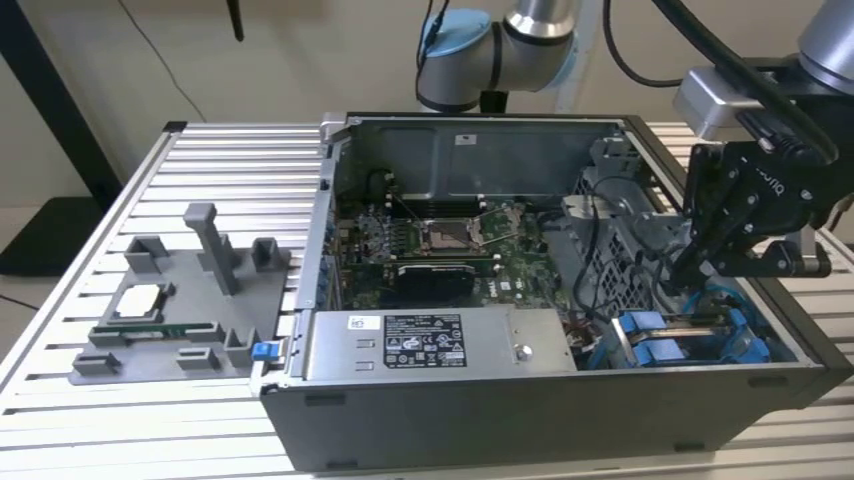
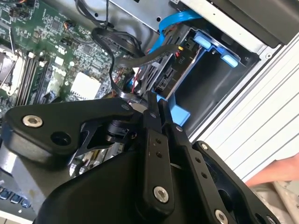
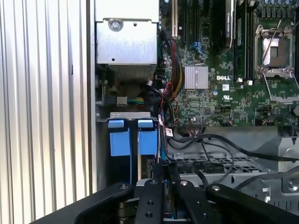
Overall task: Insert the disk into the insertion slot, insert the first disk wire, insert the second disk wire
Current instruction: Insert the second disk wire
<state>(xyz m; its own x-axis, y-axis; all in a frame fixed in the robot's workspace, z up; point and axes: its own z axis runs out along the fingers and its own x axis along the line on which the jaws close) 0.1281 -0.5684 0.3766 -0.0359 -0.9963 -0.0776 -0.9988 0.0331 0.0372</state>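
Observation:
The disk sits in the insertion slot [image 1: 755, 352] at the case corner on the exterior view's right, its blue carrier tabs [image 1: 663, 340] showing. In the second wrist view, a black wire [image 2: 140, 58] runs to the disk's connector end [image 2: 164, 83], and a blue wire [image 2: 175, 21] curves in above it. My gripper [image 1: 687, 270] hangs just over that bay. Its fingers [image 2: 153, 109] are shut together beside the connectors and the blue carrier [image 2: 180, 113]. I cannot tell whether they pinch anything. The same blue tabs [image 3: 119, 140] lie just past the gripper [image 3: 167, 169] in the first wrist view.
The motherboard [image 1: 441, 240] with its open CPU socket fills the case middle, and the power supply [image 1: 427, 345] lies along the near wall. Loose black cables [image 3: 210, 140] cross beside the bay. A grey parts fixture [image 1: 174, 310] stands on the slatted table. A hand [image 2: 280, 172] rests outside the case.

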